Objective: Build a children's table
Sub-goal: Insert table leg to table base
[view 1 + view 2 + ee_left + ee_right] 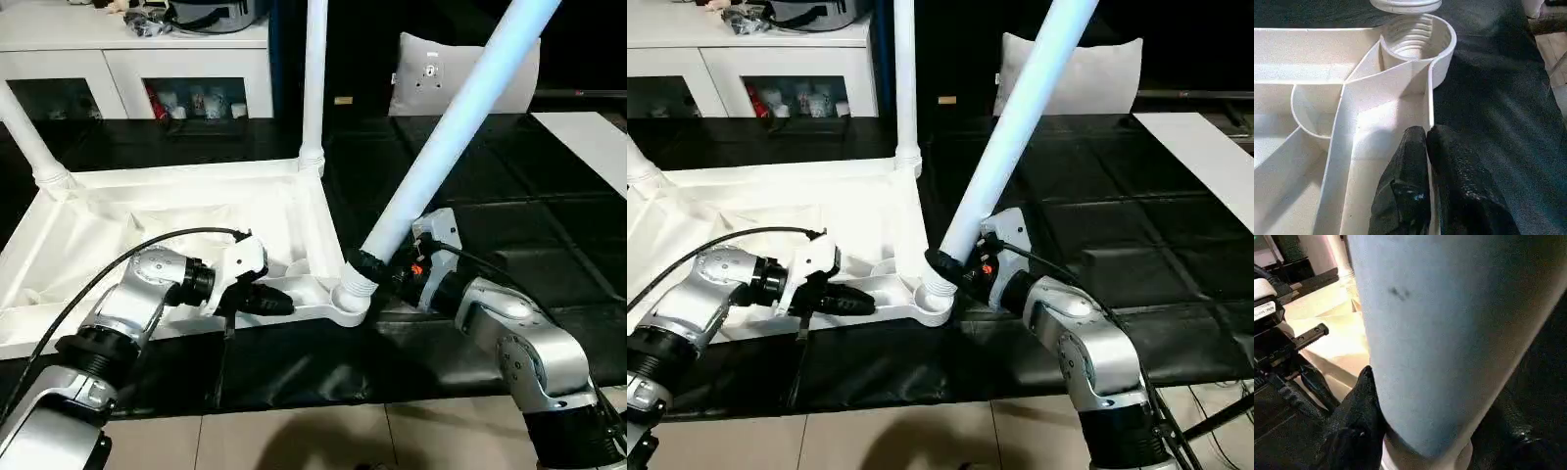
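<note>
Assembly of an upturned white table (147, 211), lying at left centre of the frame on a worktop covered in black sheeting.
Right hand (377, 266), at lower centre, is clamped around the base of a slanting leg (460, 117) whose end hovers just above the near corner socket (351, 299). Left hand (284, 300), at lower left, has its fingers (1405, 186) pressed narrowly together over the table's front rim, just beside that socket. Another leg (314, 78) stands upright in the far corner; a third (24, 132) rises at the left edge. White cabinet (137, 59) and cushion (431, 73) sit along the top.
</note>
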Available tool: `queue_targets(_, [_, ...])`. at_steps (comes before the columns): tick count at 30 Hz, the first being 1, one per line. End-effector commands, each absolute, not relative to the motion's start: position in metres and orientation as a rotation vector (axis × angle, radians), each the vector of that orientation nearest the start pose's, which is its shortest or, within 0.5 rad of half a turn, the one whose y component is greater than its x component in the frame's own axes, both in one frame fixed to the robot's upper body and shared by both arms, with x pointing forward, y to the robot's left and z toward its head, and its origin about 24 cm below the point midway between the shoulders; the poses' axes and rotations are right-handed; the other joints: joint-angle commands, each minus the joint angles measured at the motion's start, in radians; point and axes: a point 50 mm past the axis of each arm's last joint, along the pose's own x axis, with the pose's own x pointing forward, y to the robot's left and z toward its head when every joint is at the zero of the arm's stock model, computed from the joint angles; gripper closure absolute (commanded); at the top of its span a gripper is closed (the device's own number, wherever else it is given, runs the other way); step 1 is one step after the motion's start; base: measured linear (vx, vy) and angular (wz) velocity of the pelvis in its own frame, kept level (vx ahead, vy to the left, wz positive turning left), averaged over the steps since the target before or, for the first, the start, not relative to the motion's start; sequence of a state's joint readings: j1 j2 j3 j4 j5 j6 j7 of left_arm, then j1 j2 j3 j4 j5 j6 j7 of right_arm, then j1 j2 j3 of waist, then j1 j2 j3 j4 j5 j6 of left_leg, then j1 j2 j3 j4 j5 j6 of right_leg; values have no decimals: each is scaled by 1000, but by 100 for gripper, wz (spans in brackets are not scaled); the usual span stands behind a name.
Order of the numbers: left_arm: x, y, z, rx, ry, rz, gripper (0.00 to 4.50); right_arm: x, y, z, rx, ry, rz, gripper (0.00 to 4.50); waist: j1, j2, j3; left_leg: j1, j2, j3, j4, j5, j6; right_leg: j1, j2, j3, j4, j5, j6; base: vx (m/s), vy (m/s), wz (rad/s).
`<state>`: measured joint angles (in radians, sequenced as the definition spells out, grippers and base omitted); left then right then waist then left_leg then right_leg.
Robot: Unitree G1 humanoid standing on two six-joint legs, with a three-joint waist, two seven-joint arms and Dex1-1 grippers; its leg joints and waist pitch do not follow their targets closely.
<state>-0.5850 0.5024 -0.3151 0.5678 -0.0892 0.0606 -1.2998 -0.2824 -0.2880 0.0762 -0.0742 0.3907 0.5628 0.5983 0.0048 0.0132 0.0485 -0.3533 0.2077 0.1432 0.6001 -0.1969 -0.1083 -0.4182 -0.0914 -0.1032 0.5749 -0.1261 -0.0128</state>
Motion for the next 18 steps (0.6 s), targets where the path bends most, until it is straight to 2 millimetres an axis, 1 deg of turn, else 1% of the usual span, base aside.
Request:
queue_targets(1, [314, 168, 59, 442, 488, -1345, 440, 284, -129, 93, 107, 219, 816, 257, 1, -6, -60, -5, -5, 14, -73, -284, 31, 54, -38, 26, -94, -595, -53, 0, 0, 0])
queue_targets(2, [315, 169, 58, 431, 490, -1328, 440, 284, -129, 93, 106, 220, 816, 257, 0, -7, -58, -4, -7, 14, -71, -294, 30, 52, -38, 23, -100, -624, -42, 0, 0, 0])
queue_targets(3, [316, 169, 58, 409, 492, -1323, 440, 284, -129, 93, 106, 221, 817, 257, -3, -11, -56, -2, -10, 15, -67, -307, 30, 49, -36, 18, -107, -661, -25, 0, 0, 0])
queue_targets(4, [316, 169, 58, 403, 494, -1326, 440, 284, -129, 93, 106, 222, 817, 257, -3, -10, -56, 0, -12, 15, -66, -311, 29, 48, -37, 16, -110, -677, -18, 0, 0, 0])
queue_targets(5, [316, 169, 58, 406, 494, -1328, 412, 284, -129, 93, 106, 222, 817, 257, -3, -8, -56, 1, -12, 13, -65, -319, 27, 46, -38, 13, -114, -696, -7, 0, 0, 0])
queue_targets(6, [316, 169, 58, 410, 495, -1328, 405, 284, -129, 93, 105, 222, 818, 257, -5, -8, -55, 2, -13, 12, -64, -329, 27, 46, -37, 10, -118, -705, 1, 0, 0, 0])
queue_targets(8, [316, 171, 57, 424, 501, -1334, 402, 284, -129, 93, 104, 223, 818, 257, -8, -7, -56, 0, -11, 9, -67, -340, 26, 50, -37, 5, -119, -700, 7, 0, 0, 0])
queue_targets(9, [315, 172, 55, 453, 503, -1335, 402, 284, -129, 93, 104, 224, 818, 257, -9, -4, -57, 1, -9, 7, -69, -345, 29, 50, -38, 3, -121, -687, 5, 0, 0, 0])
queue_targets(10, [315, 172, 55, 457, 502, -1335, 364, 284, -129, 93, 104, 224, 819, 257, -10, -2, -57, 2, -7, 6, -71, -348, 30, 52, -38, 2, -122, -675, 1, 0, 0, 0])
queue_targets(11, [314, 173, 54, 466, 507, -1332, 362, 284, -129, 93, 103, 224, 819, 257, -13, -2, -59, -2, -3, 3, -76, -349, 30, 58, -40, 3, -117, -642, -11, 0, 0, 0])
queue_targets(12, [314, 174, 53, 467, 514, -1336, 362, 284, -129, 93, 103, 224, 819, 257, -15, -2, -58, -2, -2, 3, -78, -355, 30, 57, -40, 3, -116, -633, -15, 0, 0, 0])
queue_targets(13, [312, 175, 51, 471, 526, -1347, 362, 284, -128, 93, 103, 225, 820, 257, -20, -2, -56, 3, -2, 3, -78, -373, 32, 54, -40, 3, -117, -626, -26, 0, 0, 0])
queue_targets(14, [312, 175, 51, 471, 526, -1347, 363, 284, -128, 93, 103, 225, 820, 257, -21, -3, -57, 4, -2, 3, -78, -375, 32, 55, -41, 3, -116, -625, -28, 0, 0, 0])
queue_targets(15, [312, 175, 50, 474, 527, -1347, 363, 284, -128, 93, 103, 225, 821, 257, -24, -3, -58, 2, -2, 4, -78, -368, 34, 57, -43, 6, -114, -616, -36, 0, 0, 0])
queue_targets(16, [312, 175, 50, 477, 524, -1344, 363, 284, -128, 93, 103, 226, 821, 257, -24, -3, -60, 2, -2, 4, -78, -360, 34, 57, -45, 8, -111, -606, -43, 0, 0, 0])
queue_targets(17, [312, 175, 50, 475, 522, -1342, 363, 284, -128, 93, 103, 226, 822, 257, -23, -3, -61, -1, 1, 4, -79, -343, 37, 59, -46, 13, -106, -580, -58, 0, 0, 0])
queue_targets(18, [313, 175, 49, 471, 521, -1342, 363, 284, -128, 93, 103, 226, 822, 257, -22, -5, -60, -2, 2, 6, -80, -333, 39, 60, -45, 15, -104, -569, -66, 0, 0, 0])
